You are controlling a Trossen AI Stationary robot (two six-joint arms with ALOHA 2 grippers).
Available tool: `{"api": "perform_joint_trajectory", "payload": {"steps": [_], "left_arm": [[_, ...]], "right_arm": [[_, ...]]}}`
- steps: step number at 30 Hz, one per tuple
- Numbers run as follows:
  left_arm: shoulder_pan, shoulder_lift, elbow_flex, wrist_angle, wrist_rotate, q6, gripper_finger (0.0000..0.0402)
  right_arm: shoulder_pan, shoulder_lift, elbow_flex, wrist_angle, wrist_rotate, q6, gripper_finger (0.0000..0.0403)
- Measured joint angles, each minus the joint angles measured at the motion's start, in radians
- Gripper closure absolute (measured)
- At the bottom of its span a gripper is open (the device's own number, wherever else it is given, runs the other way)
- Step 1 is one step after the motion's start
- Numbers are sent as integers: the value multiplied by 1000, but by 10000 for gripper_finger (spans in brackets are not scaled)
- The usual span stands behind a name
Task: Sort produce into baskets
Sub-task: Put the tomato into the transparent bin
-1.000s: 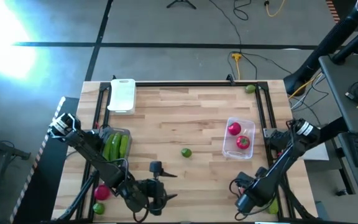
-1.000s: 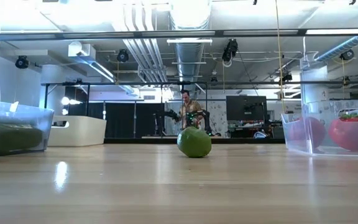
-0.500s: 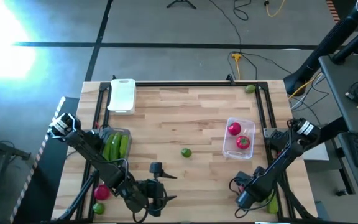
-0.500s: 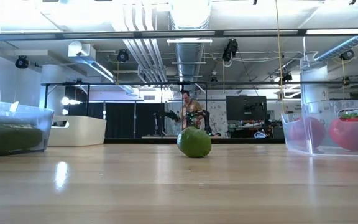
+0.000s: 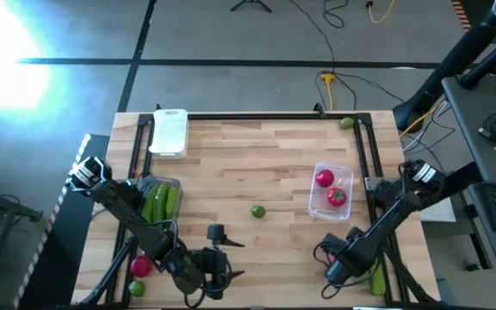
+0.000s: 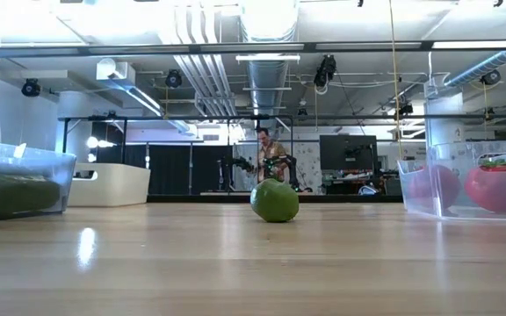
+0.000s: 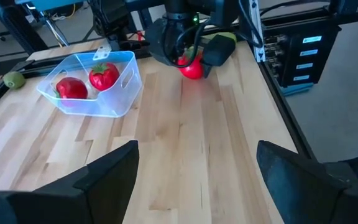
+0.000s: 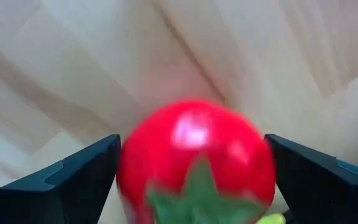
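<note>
The right gripper [image 5: 334,269] sat low at the near edge of the table [image 5: 257,168], on the near side of the clear tub [image 5: 331,191] that held two tomatoes [image 5: 337,196]. Its two fingers [image 8: 73,171] stood one on each side of a third tomato [image 8: 196,163], which filled the space between them and looked held; the left wrist view showed the same red tomato [image 7: 191,67] tucked under that gripper, close above the wood. A cucumber [image 5: 375,280] lay just beside the gripper, on its side away from the lime. The left gripper [image 5: 218,277] rested near the table's near edge too, well apart from the tub, with its fingers [image 7: 104,171] spread wide and nothing between them. A lime [image 5: 257,210] lay loose on the bare wood, to the left of the tub. Farther left, a second clear tub [image 5: 158,200] held cucumbers [image 5: 155,205]. A white tray [image 5: 169,132] stood at the far left corner of the table. Another tomato [image 5: 140,265] and a lime [image 5: 136,289] lay beside the left arm. One more lime [image 5: 346,123] lay at the far right edge, beyond the tub.
</note>
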State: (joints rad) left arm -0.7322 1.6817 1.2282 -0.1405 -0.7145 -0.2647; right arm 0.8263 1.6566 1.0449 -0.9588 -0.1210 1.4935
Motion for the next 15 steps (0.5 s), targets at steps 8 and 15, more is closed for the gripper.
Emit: {"api": "perform_joint_trajectory", "payload": {"steps": [8,15], "left_arm": [[-21,-3,0,-35,0,-9,93],[-79,-14,42,-75,-3,-7,93]], "right_arm": [[-17,0,-4,-1,-57,-34,36],[-31,0,1,-6,-156,-93,108]]}}
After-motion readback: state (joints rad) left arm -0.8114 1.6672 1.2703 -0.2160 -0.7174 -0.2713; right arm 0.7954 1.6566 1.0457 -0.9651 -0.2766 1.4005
